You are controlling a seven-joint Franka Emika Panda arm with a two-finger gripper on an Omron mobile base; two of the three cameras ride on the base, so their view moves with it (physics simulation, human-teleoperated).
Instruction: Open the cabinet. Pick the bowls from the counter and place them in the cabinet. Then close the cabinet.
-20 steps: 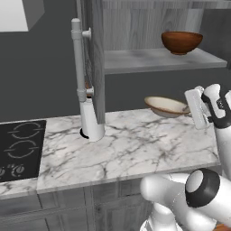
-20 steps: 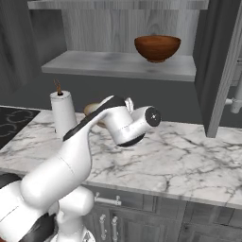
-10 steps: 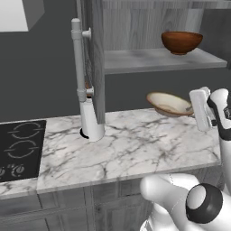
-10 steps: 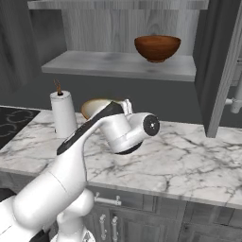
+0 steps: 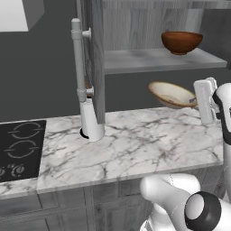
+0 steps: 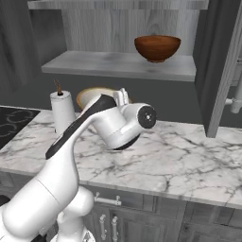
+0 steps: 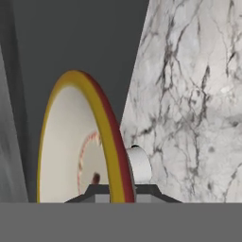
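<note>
Bowl [image 5: 171,94], the shallow cream one with the tan rim, hangs tilted in the air above the counter [image 5: 135,144], clear of the marble and below the cabinet shelf [image 5: 158,59]. The gripper [image 7: 122,188] is clenched on its rim; in the hand view the rim runs straight down between the two dark tips, the cream inside to one side of them. In the right base view the bowl's rim [image 6: 97,92] peeks out behind the arm's white wrist.

The other bowl [image 6: 157,47], deeper and reddish-brown, sits upright on the shelf toward its right end. The cabinet stands open: its left door [image 5: 92,58] juts forward edge-on over the counter, with a long silver handle [image 5: 77,63] on its outer side, and its right door [image 6: 222,66] swings out on the far side.

A paper towel roll [image 6: 63,112] stands on the counter beside the left door, near the held bowl and a little to its left. A black cooktop [image 5: 18,151] lies set into the counter's left end, well apart from the bowl.
</note>
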